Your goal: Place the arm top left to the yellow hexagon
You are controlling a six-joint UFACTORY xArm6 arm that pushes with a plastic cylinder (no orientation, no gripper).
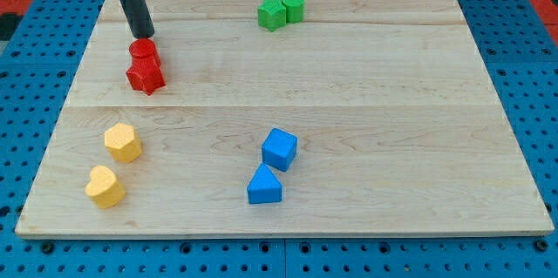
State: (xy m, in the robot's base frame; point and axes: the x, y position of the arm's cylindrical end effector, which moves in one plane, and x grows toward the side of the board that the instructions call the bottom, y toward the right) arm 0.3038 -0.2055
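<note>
My tip (145, 36), holding nothing, rests just above the red blocks (145, 66), well above the yellow hexagon (123, 142), a light, rigid block that would likely slide easily if touched.

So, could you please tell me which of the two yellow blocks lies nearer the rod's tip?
The upper yellow hexagon; the yellow heart sits lower, farther from my tip.

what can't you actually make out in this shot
- Dark rod: its upper part is cut off by the view's top edge; my tip shows, just above the red cylinder block.
- Red cylinder block and red star-shaped block: pressed together, so their shared faces are hidden.
- Green star-shaped block and green cylinder block: small and far, shapes uncertain.
- Wooden board: the far sides of all blocks are hidden by the blocks themselves.
</note>
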